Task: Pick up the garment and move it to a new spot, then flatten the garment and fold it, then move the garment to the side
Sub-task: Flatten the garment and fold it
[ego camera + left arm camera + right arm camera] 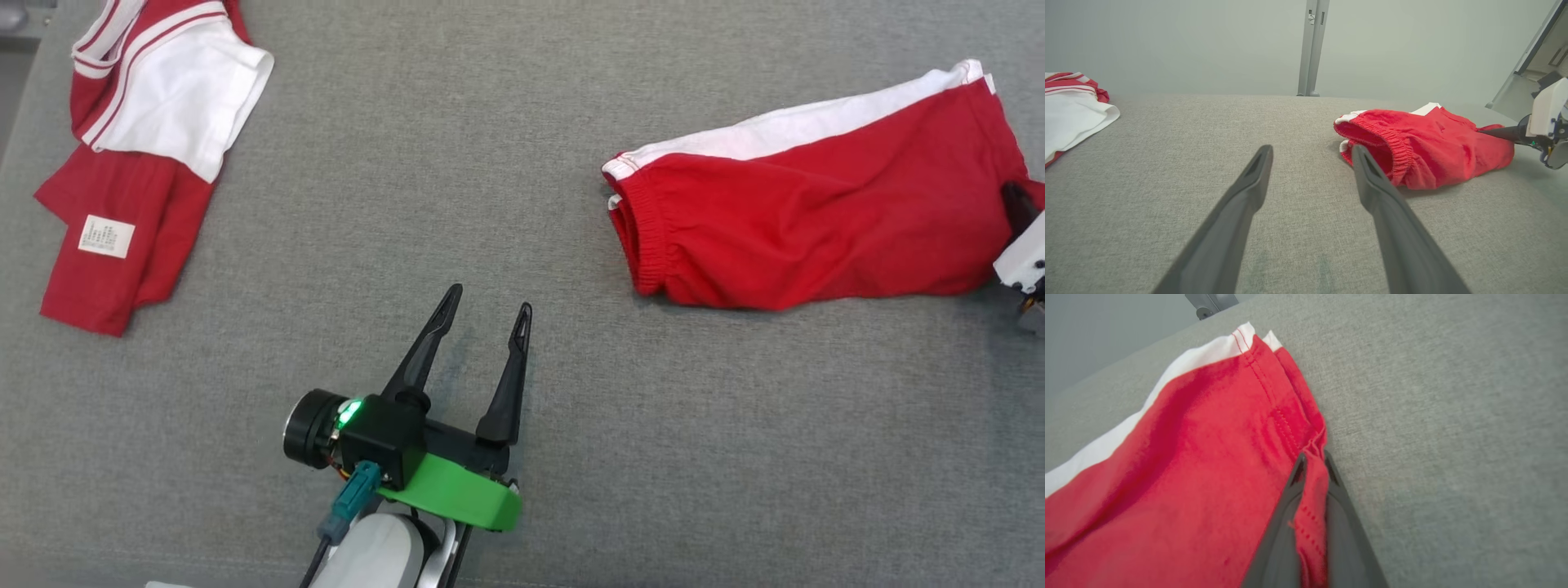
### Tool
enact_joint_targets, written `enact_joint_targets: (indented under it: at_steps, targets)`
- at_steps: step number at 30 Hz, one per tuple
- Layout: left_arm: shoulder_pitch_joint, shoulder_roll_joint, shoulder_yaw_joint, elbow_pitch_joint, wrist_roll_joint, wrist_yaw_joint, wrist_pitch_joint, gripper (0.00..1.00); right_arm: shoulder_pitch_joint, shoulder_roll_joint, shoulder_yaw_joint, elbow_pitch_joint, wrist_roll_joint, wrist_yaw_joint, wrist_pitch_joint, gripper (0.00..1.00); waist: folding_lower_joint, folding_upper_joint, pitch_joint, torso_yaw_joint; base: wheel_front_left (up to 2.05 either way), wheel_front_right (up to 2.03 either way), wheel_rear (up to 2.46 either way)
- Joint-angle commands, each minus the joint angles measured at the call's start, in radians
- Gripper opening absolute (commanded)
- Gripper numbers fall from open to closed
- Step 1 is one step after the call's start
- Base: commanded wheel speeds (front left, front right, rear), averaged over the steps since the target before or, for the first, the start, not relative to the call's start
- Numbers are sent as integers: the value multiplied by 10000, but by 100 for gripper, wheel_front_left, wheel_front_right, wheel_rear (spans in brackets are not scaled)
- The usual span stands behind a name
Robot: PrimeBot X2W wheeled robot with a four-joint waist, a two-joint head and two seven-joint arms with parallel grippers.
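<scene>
My right gripper point(1312, 459) is pinched tight on the leg hem of the red shorts point(816, 220), which lie by the right edge of the worktop point(522, 122); my left gripper point(487, 298) gapes empty. I should lift slowly so the hem can't slip

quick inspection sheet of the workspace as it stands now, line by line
surface: grey fabric surface, flat, bare between the garments
job's things: red shorts with a white side stripe, lying at the right, waistband toward the centre
clutter: red and white garment folded at the far left, label showing
end effectors: left end effector open, over bare fabric, holding nothing; right end effector shut on the shorts' hem
cables: dark cable with a teal plug at the left wrist
surroundings: pale wall, grey metal post behind the surface
</scene>
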Motion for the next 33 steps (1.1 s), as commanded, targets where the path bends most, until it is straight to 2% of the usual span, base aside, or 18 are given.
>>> enact_joint_targets:
  at_steps: [1, 8, 14, 23, 33]
  targets:
    - [181, 13, 87, 28, 100, -76, 3, 100, 508, -4, -100, -47, 248, -21, -217, 0, 0, -1, -410, -613, 0, 0, 0]
    - [402, 14, 151, -88, 73, -160, 3, 100, 1564, 21, -114, -601, 660, -19, -889, 0, 0, -1, -799, -1259, 0, 0, 0]
    - [529, 16, 66, 53, 144, -279, 3, 100, 1839, 137, 145, -1109, 572, -16, -1255, 0, 0, -1, -1054, -1562, 0, 0, 0]
    - [735, 14, -146, 265, -71, -272, 3, 100, 1539, 317, 734, -2493, 296, -16, -1417, 0, 0, -1, -1673, -1569, 0, 0, 0]
    - [878, 14, -464, 348, -232, -167, 3, 100, 1016, 982, 1551, -3846, -217, -15, -973, 0, 0, -1, -1975, -1219, 0, 0, 0]
